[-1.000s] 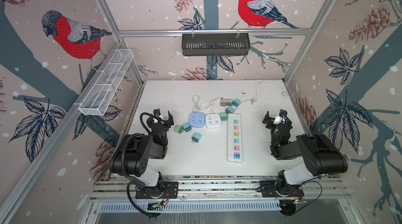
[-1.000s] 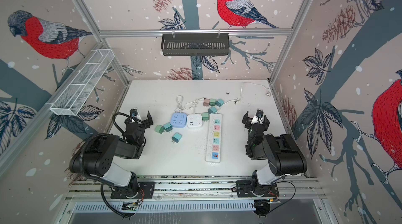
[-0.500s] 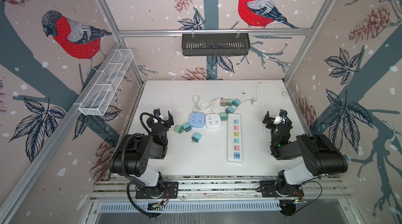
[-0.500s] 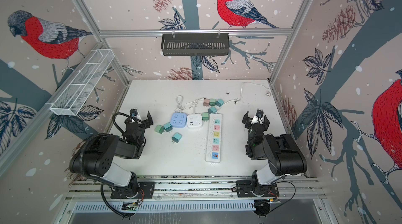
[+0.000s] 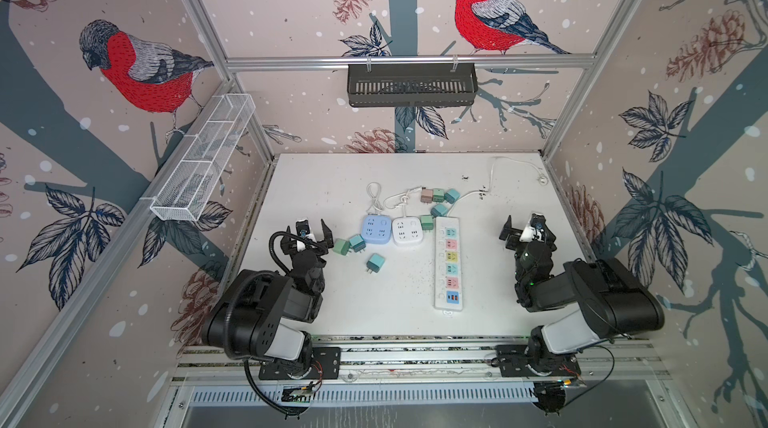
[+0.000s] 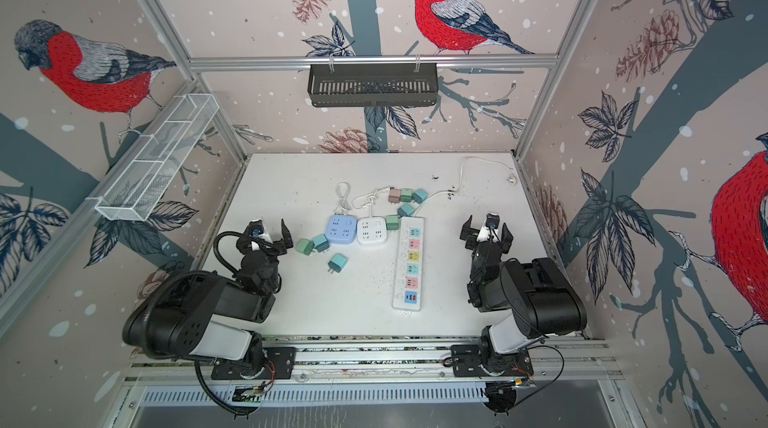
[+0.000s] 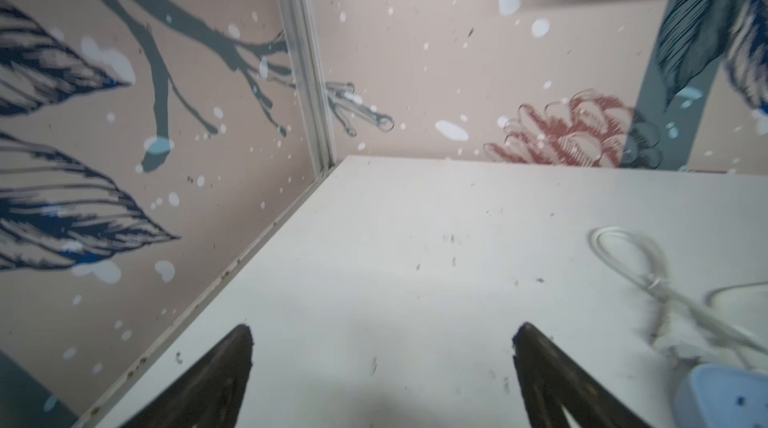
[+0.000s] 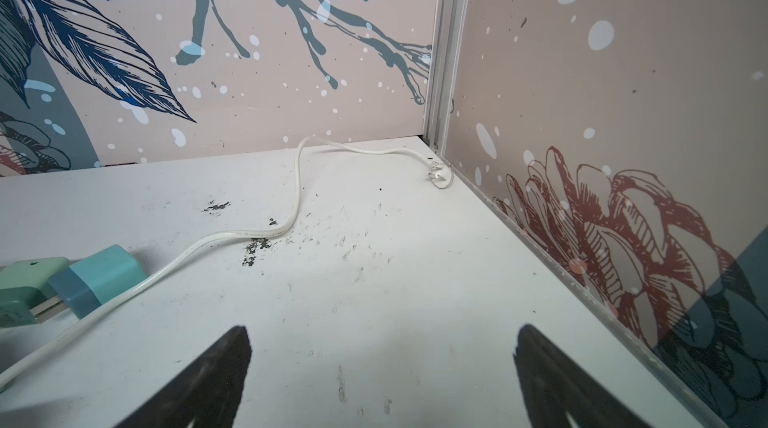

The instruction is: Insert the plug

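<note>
Well, the left gripper (image 5: 312, 231) and right gripper (image 5: 524, 230) both stood wide open and empty, one either side of the power strip (image 5: 448, 264). The teal plug (image 5: 375, 262) lay loose between the strip and the left gripper, prongs pointing away; grabbed so, it might twist and miss the socket.

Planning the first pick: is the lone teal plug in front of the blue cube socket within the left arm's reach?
Likely yes: the teal plug lies apart from the others on bare table, close to the open left gripper.
</note>
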`<state>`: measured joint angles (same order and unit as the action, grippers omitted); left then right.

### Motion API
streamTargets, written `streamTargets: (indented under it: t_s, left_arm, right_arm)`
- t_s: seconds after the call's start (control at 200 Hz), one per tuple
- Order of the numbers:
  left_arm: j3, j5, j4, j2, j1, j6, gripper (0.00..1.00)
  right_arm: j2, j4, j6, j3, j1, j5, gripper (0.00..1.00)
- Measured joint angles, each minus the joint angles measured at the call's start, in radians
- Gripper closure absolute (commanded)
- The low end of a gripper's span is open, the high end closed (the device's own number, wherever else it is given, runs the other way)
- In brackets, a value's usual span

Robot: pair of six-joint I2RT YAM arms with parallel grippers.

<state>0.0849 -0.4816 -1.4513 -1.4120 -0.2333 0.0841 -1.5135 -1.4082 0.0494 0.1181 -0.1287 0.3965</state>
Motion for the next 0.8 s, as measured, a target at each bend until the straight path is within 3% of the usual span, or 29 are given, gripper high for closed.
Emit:
streamTargets:
  t_s: [0.09, 0.23, 0.32, 0.385, 0.6, 0.8]
  left_arm:
    - [0.066, -0.052, 0.123, 0.155, -0.055, 0.019, 0.03]
    - [0.259, -0.064, 0.508, 0.366, -0.064, -0.051, 0.03]
    - [0.349, -0.055, 0.746, 0.460, -0.066, -0.150, 0.03]
    - [0.379, 0.013, 0.882, 0.528, -0.066, -0.195, 0.03]
    - [0.293, 0.220, 0.997, 0.700, -0.065, -0.293, 0.03]
    - [0.257, 0.219, 1.054, 0.865, -0.065, -0.391, 0.03]
  right_arm:
    - [0.102, 0.045, -0.016, 0.017, -0.042, 0.072, 0.00]
    - [0.233, 0.187, -0.048, 0.117, -0.101, 0.125, 0.00]
    - [0.306, 0.370, -0.029, 0.218, -0.119, 0.156, 0.00]
    - [0.347, 0.529, 0.026, 0.318, -0.123, 0.154, 0.00]
    - [0.430, 1.040, 0.282, 0.562, -0.084, 0.104, 0.00]
    - [0.610, 1.233, 0.427, 0.487, -0.058, 0.011, 0.00]
